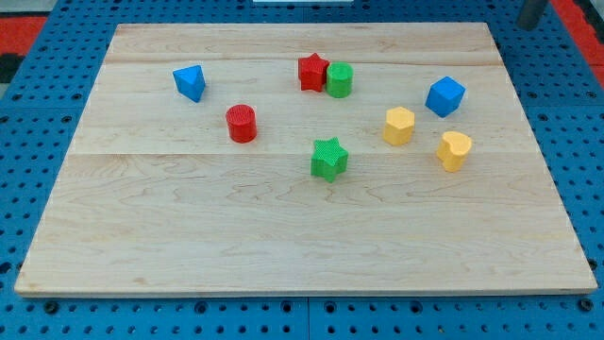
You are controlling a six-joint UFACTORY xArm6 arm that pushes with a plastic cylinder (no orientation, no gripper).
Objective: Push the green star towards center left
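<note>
The green star (pixel 328 158) lies near the middle of the wooden board (pixel 283 236), slightly to the view's right of centre. My tip (pixel 531 25) shows at the view's top right corner, just beyond the board's top edge, far up and to the right of the green star. It touches no block. The nearest block to it is the blue cube (pixel 444 96).
A red cylinder (pixel 242 124) lies left of the star, with a blue block (pixel 190 82) further up and left. A red star (pixel 312 72) touches a green cylinder (pixel 340 80) above the green star. Two yellow blocks (pixel 398 126) (pixel 454 150) lie to its right.
</note>
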